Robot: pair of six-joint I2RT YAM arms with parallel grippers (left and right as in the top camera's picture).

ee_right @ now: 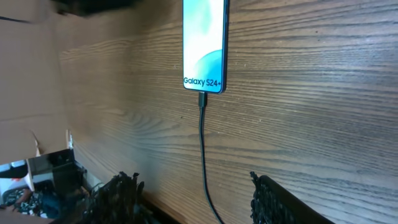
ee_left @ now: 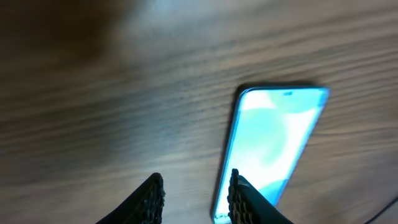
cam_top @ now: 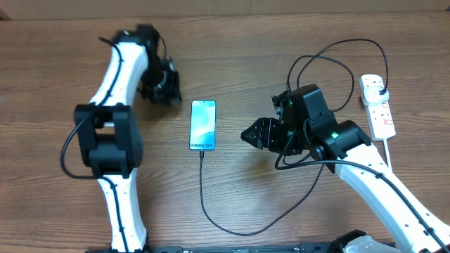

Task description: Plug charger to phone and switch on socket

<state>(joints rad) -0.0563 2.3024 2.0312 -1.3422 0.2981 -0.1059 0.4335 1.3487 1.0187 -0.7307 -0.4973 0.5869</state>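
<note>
My left tool (ee_left: 196,186) is just up and left of the phone, close to it. It is partly spread and empty, with bare tabletop (cam_top: 42,211) showing between its pads and the phone's edge just beside one pad in the wrist view.

Next over is the phone (cam_top: 203,125), flat on the tabletop, screen up and lit. It is slim with smooth glass, so likely slippery and easy to skid. If it needs steadying, I'd take it by the long edges, not the face.

The charger (cam_top: 202,190) runs from the phone's bottom edge, loops low across the tabletop, then climbs right. Its plug tip (ee_right: 202,98) looks seated in the phone's port. The cable is thin and limp and won't push. I'd hold it only at the stiff tip, and tugging the slack could unseat it.

My right tool (cam_top: 249,133) is right of the phone, pointing at it, spread wide and pinching nothing. In the wrist view the cable lies on the wood between the fingers, apart from both.

The socket (cam_top: 380,112) is far right, well apart from that tool, with the black plug (cam_top: 377,88) in its upper end. The switch position is too small to tell. By my judgement the plugging-in is done and the switch is left. The strip looks light, so I'd press straight down or it will slide.
</note>
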